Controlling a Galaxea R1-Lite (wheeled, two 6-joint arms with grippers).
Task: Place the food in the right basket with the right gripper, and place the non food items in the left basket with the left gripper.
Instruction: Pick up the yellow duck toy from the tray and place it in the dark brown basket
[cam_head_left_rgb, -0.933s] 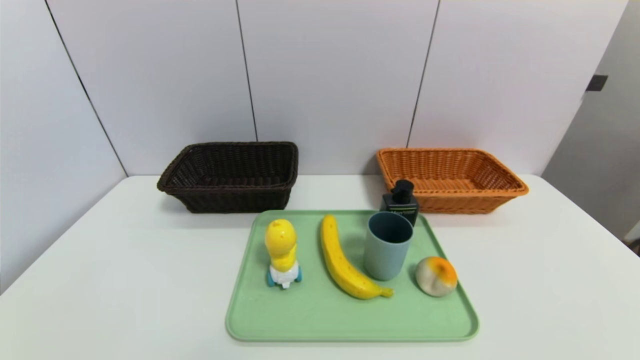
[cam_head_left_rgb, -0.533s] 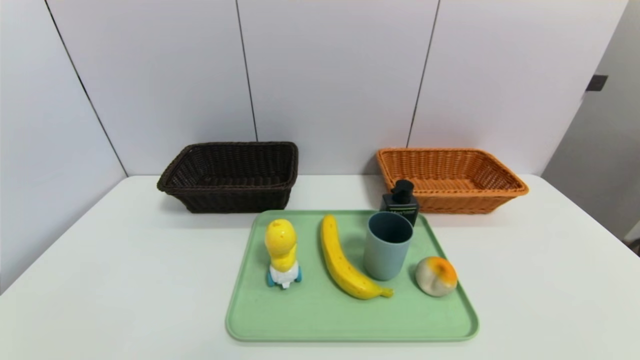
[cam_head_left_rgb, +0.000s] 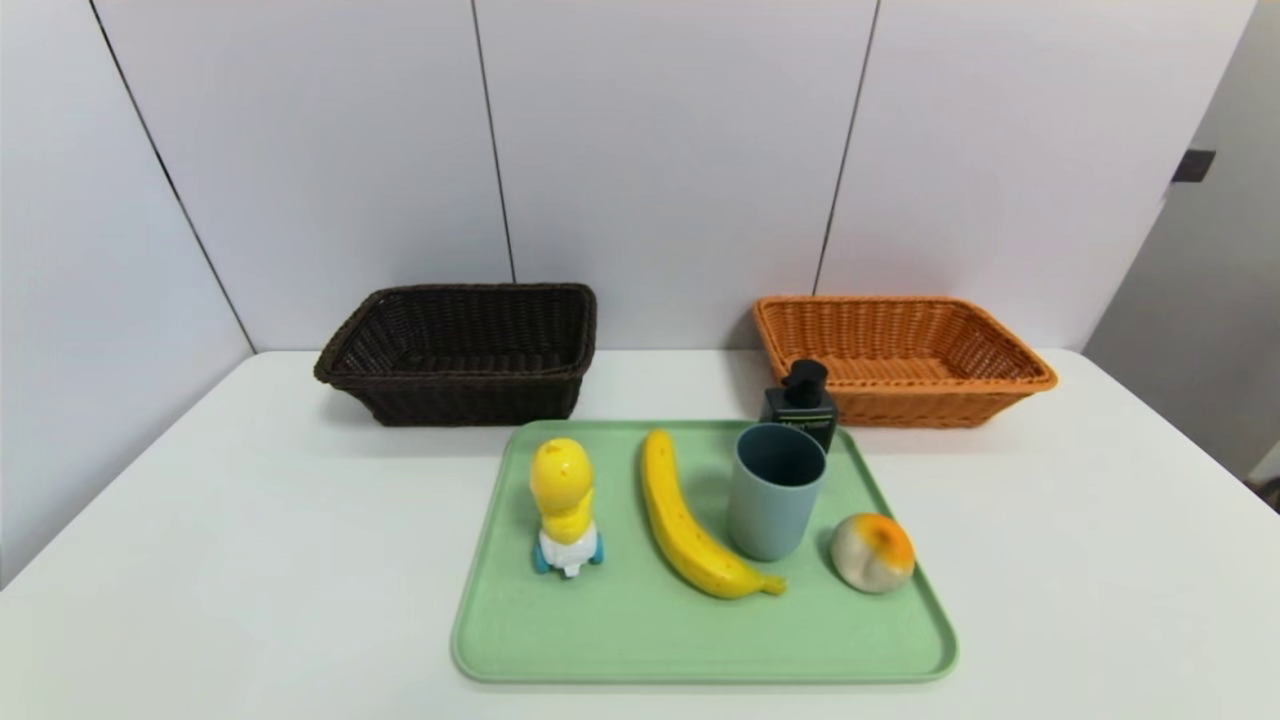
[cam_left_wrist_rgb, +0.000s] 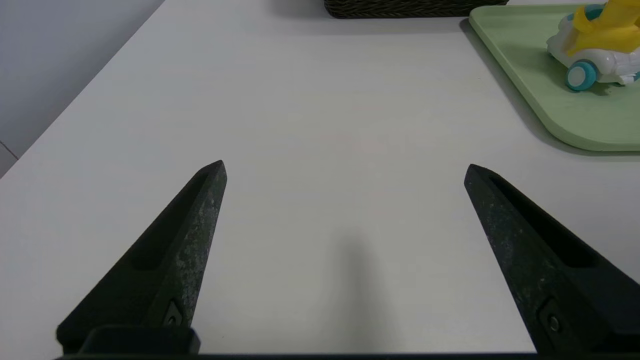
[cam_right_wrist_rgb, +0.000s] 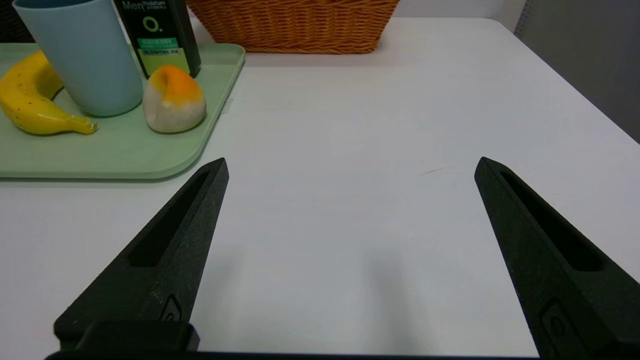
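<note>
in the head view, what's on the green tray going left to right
toy → banana → cup → fruit; the pump bottle overlaps the cup, so it is left out

nothing differs between the earlier head pictures and this one. no item on the tray shows any shift in place, tilt or facing, neither basket shows any change, and no arm or claw enters the head view at any of the three moments. the wrist views exist only for the present moment, so any motion of the claws cannot be told from them.
</note>
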